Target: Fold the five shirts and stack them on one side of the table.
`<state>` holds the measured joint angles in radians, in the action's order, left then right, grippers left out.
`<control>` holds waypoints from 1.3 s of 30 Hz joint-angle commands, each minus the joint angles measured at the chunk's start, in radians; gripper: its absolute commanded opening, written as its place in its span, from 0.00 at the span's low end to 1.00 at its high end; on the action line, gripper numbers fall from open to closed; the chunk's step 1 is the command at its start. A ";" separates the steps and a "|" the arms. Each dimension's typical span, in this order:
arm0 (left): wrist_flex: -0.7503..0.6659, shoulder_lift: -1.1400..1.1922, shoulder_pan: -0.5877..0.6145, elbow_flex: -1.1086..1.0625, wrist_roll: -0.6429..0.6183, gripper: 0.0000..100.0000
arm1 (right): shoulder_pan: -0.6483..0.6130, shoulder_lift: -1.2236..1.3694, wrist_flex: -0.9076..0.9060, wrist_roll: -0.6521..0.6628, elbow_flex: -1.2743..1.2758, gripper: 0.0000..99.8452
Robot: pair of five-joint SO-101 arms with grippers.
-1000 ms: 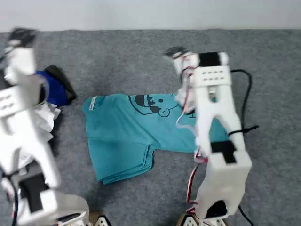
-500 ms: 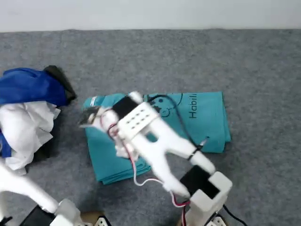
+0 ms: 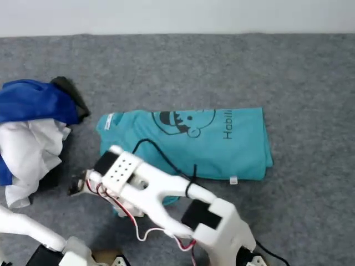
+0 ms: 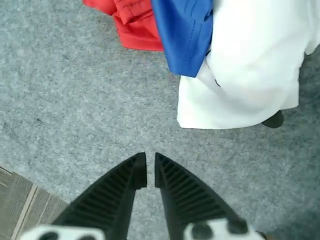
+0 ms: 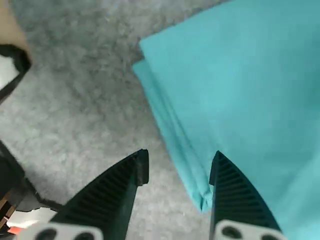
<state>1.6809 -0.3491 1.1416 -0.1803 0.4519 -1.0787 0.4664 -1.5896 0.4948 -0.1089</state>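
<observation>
A teal shirt [image 3: 222, 144] lies partly folded in the middle of the grey table, its near left part doubled over. My right gripper [image 5: 180, 167] hovers open over that folded near-left corner of the teal shirt [image 5: 240, 75], holding nothing. In the high view the right gripper [image 3: 77, 185] sits just right of the shirt's near corner. A heap at the left holds a blue shirt [image 3: 33, 102], a white shirt [image 3: 28, 147] and a black one [image 3: 69, 91]. My left gripper [image 4: 150, 167] is shut and empty above bare carpet, short of the white shirt [image 4: 250, 65], blue shirt [image 4: 182, 30] and red shirt [image 4: 135, 25].
The right arm [image 3: 166, 194] stretches across the near middle of the table from its base. Part of the left arm [image 3: 28, 227] stands at the near left corner. A table edge [image 4: 20, 210] runs close to the left gripper. Bare carpet [image 3: 310, 83] spreads right of the teal shirt.
The right arm swung from the far right of the teal shirt across to its near left corner. The left arm drew back from over the heap to the near left.
</observation>
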 commanded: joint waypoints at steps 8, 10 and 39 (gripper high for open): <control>0.035 -0.037 0.008 0.007 0.021 0.04 | -0.008 0.107 0.102 0.003 -0.009 0.20; 0.035 -0.037 0.008 0.007 0.021 0.04 | -0.007 0.124 0.102 0.005 -0.017 0.15; 0.035 -0.037 -0.002 0.004 0.017 0.04 | 0.234 0.044 -0.073 0.117 -0.466 0.01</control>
<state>1.7070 -0.3491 1.1431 -0.1803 0.4626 -0.8961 0.5186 -1.6586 0.5854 -0.4833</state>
